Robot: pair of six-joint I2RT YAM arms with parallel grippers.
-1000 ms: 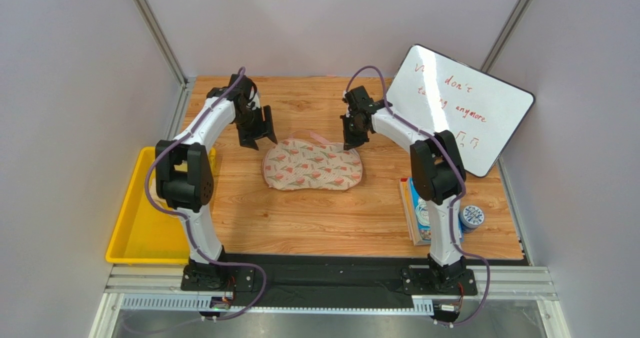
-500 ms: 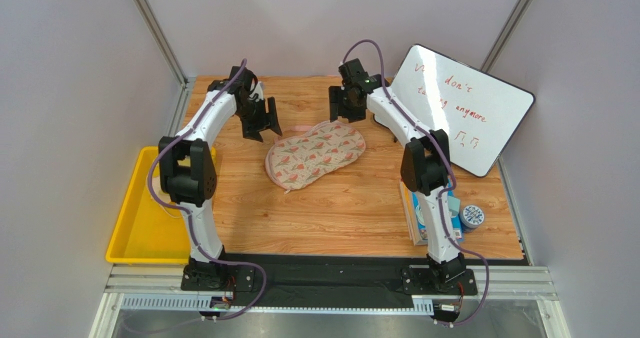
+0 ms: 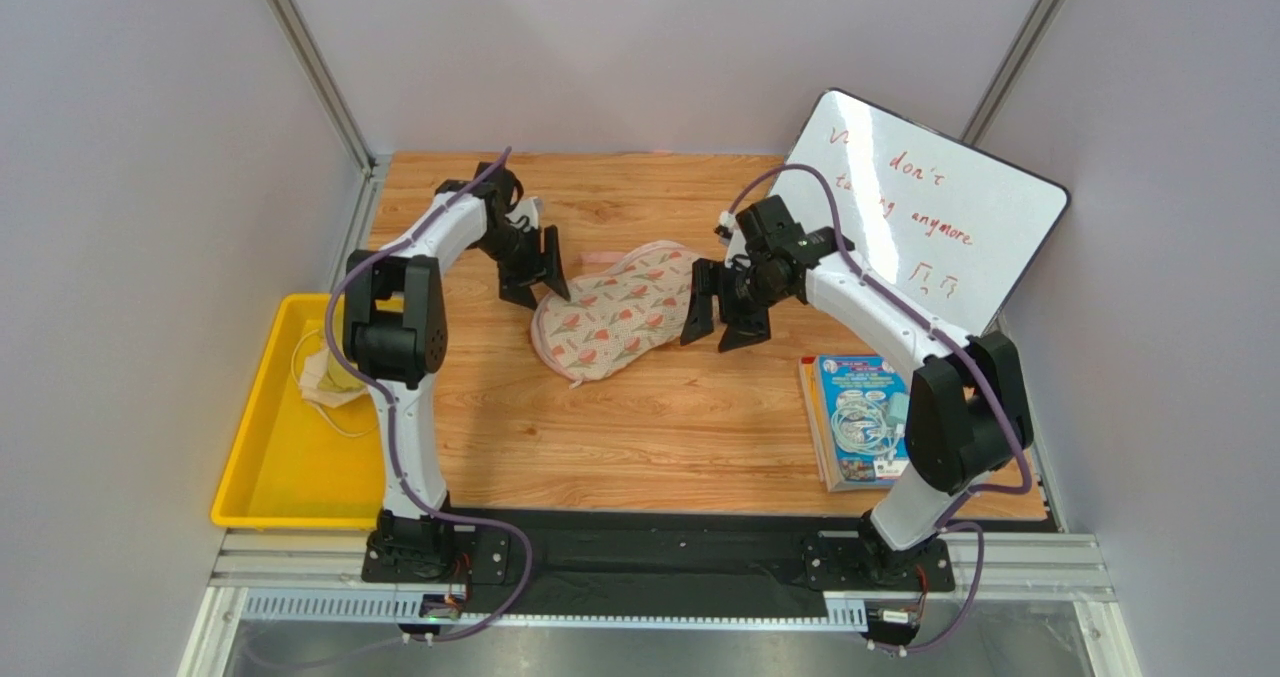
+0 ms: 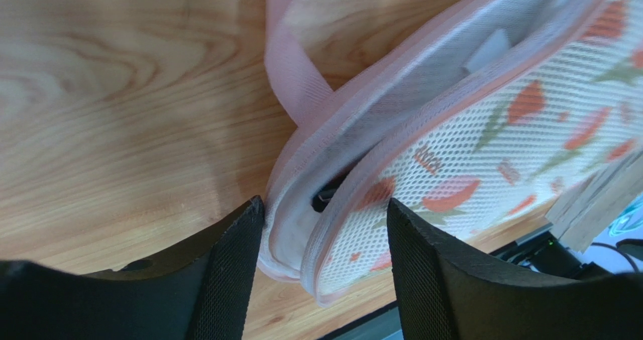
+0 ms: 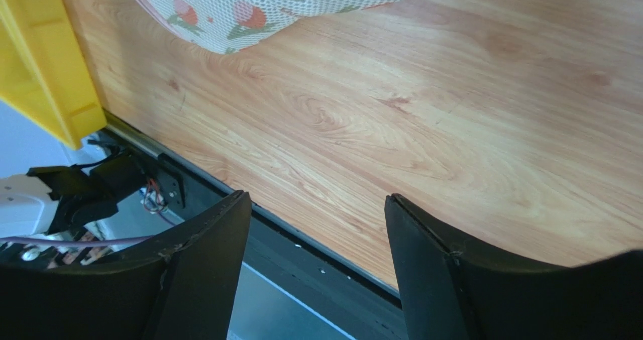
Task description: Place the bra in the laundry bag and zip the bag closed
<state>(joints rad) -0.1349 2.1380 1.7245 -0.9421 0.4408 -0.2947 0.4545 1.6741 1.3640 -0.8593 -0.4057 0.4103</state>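
Beige leaf-print bag point(image 3: 619, 310) lies slantwise on the bench point(image 3: 661, 422), midway across and nearer the far edge, its rim gaping at the left end. Left jaws stand wide astride that end's pink trim point(image 4: 281, 204). Right jaws, wide and empty, hang just beside the bag's right end.

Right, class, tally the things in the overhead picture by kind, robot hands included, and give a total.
robot hands: 2 (left hand, right hand)
laundry bag: 1
yellow bin: 1
cloth heap in the bin: 1
whiteboard: 1
books: 2
charger cable: 1
Total: 9
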